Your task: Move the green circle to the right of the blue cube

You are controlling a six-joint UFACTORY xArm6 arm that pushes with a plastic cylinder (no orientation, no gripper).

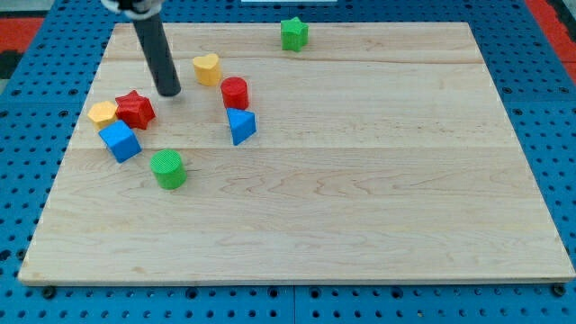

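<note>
Eight small blocks sit on the wooden board, most of them gathered toward the view's left. The green circle lies below and just to the right of the blue cube, near it but apart. Above the cube, the red star touches the yellow hexagon on its left. The rod's tip rests on the board just right of the red star and left of the yellow heart, well above the green circle. A red cylinder stands above the blue triangle. A green star sits alone near the top edge. No jaws exist on this arm, only the rod.
</note>
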